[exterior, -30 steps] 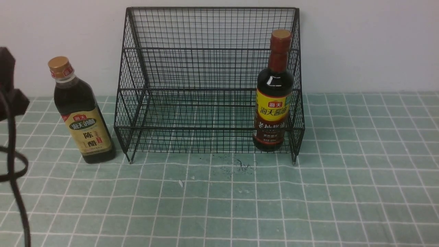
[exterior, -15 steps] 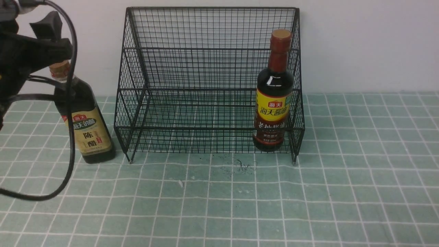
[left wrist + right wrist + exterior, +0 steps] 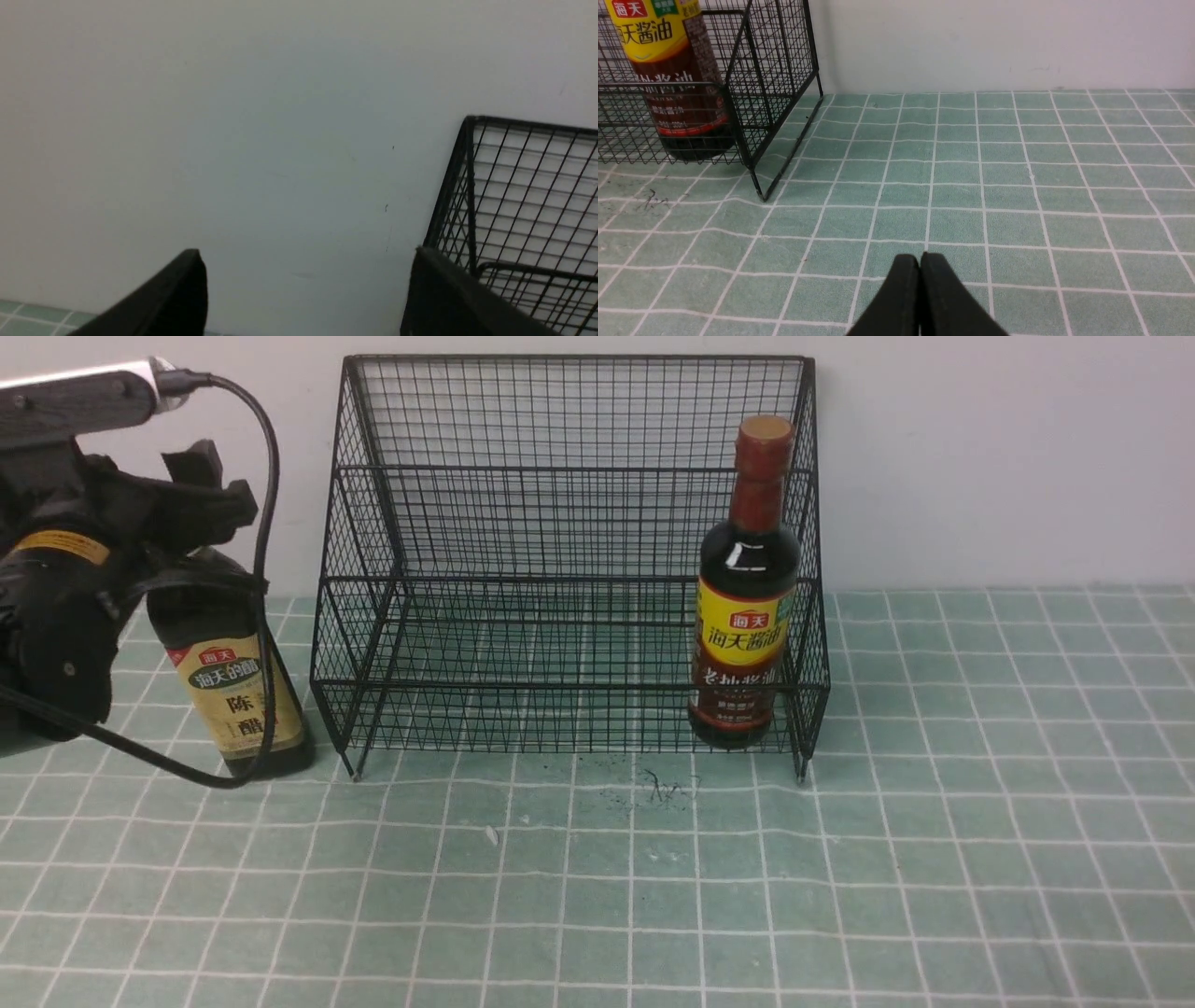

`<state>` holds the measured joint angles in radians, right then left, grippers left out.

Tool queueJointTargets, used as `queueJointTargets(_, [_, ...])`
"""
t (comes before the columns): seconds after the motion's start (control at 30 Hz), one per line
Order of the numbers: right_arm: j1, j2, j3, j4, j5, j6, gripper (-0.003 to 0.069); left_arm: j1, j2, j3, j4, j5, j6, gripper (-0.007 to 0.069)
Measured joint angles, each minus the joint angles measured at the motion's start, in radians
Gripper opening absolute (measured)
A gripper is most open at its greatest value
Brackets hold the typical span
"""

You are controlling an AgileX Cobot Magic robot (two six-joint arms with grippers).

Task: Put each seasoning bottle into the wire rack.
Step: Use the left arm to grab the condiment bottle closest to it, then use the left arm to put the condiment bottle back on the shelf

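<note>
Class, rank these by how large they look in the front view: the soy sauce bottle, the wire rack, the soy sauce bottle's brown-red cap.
1. Wire rack
2. Soy sauce bottle
3. Brown-red cap

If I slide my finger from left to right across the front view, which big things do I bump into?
White-and-black left arm → black wire-mesh rack → dark soy-sauce bottle with yellow-and-red label
</note>
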<state>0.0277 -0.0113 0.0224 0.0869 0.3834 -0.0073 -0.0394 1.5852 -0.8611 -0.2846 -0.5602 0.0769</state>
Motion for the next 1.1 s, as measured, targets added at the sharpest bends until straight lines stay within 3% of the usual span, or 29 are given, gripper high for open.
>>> queueJointTargets(0.3, [0.0,0.0,0.0,0.0,0.0,-0.005,-0.0015,0.0,0.071,0.0,-0.006,0.0,0.013,0.0508])
queueJointTargets(0.5, [0.0,0.0,0.0,0.0,0.0,-0.005,-0.0015,0.0,0.087,-0.009,-0.003,-0.032,0.05,0.0305])
queueJointTargets(0.8, [0.0,0.0,0.0,0.0,0.0,-0.005,-0.0015,0.0,-0.037,0.007,-0.011,0.087,0.146,0.0308])
queueJointTargets(1.1, [0.0,0.0,0.0,0.0,0.0,-0.005,-0.0015,0.0,-0.201,-0.082,0.03,0.119,0.148,0.0308])
